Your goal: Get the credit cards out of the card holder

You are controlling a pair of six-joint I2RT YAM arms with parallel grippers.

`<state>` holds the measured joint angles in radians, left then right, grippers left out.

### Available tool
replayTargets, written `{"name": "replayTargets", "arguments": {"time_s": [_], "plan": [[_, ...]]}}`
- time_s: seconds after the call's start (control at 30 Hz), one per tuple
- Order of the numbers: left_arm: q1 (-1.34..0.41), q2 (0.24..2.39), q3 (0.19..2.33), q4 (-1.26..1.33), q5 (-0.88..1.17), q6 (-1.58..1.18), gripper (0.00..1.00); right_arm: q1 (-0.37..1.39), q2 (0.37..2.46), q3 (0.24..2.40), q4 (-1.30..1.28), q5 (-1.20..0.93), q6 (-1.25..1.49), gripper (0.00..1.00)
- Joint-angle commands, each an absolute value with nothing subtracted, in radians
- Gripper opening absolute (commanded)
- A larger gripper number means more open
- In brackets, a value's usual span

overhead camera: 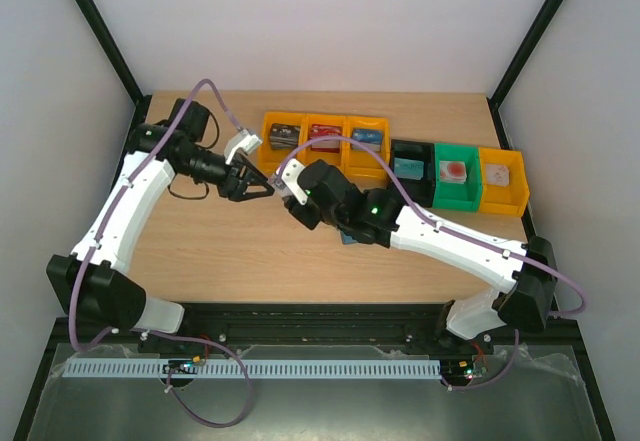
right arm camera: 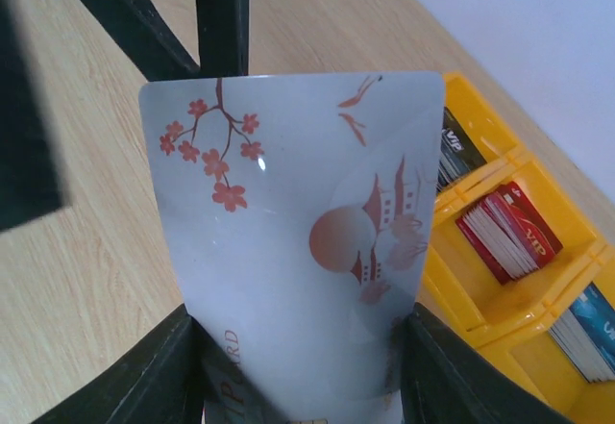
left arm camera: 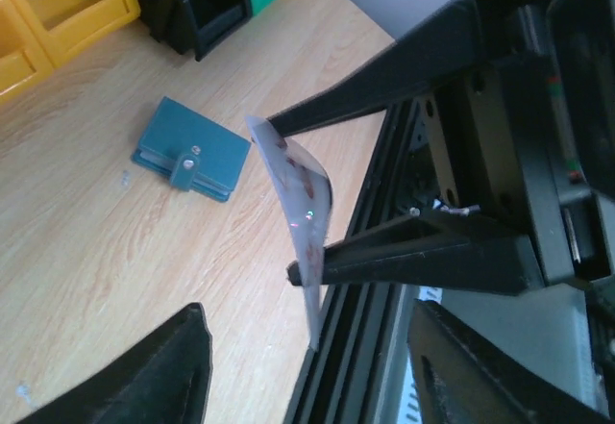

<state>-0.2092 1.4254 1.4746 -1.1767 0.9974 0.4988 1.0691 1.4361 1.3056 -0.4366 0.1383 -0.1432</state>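
Right end effector [right arm camera: 303,357] pinches whitish blossom-printed plastic credit card [right arm camera: 288,232], bowed, clear of wooden counter [left arm camera: 86,251] | card's long axis points toward left end effector [left arm camera: 309,313], spread wide, nearest its free end | teal snap-tab card holder [left arm camera: 190,160] lies on counter beyond

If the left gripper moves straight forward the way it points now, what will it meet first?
Most likely the white card, held by the right gripper directly ahead; depth is hard to judge.
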Motion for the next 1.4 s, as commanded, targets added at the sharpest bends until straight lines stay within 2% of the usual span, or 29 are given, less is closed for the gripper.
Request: {"name": "replayTargets", "arguments": {"time_s": [0.0, 0.2, 0.33, 0.37, 0.5, 0.57, 0.67, 0.8, 0.97, 1.07, 1.17, 1.37], "plan": [[-0.221, 1.415, 1.451, -1.102, 0.974, 0.419, 0.47, 1.073, 1.434, 1.345, -0.411, 0.078, -0.169, 0.47], [-0.225, 1.399, 1.447, -1.094, 0.984, 0.414, 0.04, 1.073, 1.432, 1.349, -0.423, 0.061, -0.182, 0.46], [-0.225, 1.371, 1.421, -1.083, 1.000, 0.424, 0.02, 1.073, 1.427, 1.343, -0.407, 0.047, -0.180, 0.48], [-0.225, 1.365, 1.418, -1.078, 0.996, 0.424, 0.02, 1.073, 1.423, 1.338, -0.398, 0.054, -0.171, 0.55], [-0.212, 1.342, 1.435, -1.028, 0.889, 0.371, 0.02, 1.062, 1.362, 1.277, -0.310, 0.128, -0.107, 1.00], [-0.181, 1.345, 1.503, -1.021, 0.804, 0.359, 0.02, 1.013, 1.300, 1.235, -0.235, 0.085, -0.056, 0.99], [-0.081, 1.340, 1.660, -0.953, 0.765, 0.305, 0.02, 0.865, 1.203, 1.180, -0.071, -0.138, 0.093, 0.99], [-0.061, 1.351, 1.765, -0.875, 0.898, 0.196, 0.02, 0.732, 1.138, 1.095, 0.227, -0.497, 0.345, 0.99], [-0.063, 1.352, 1.773, -0.740, 1.068, 0.007, 0.02, 0.726, 1.211, 1.072, 0.583, -0.607, 0.702, 1.00], [-0.074, 1.348, 1.783, -0.706, 1.098, -0.045, 0.02, 0.727, 1.271, 1.079, 0.756, -0.609, 0.861, 0.87], [-0.100, 1.340, 1.762, -0.671, 1.124, -0.087, 0.02, 0.730, 1.347, 1.131, 0.810, -0.630, 0.934, 0.76], [-0.113, 1.328, 1.715, -0.627, 1.186, -0.134, 0.02, 0.738, 1.421, 1.159, 0.879, -0.643, 0.978, 0.63]]}}
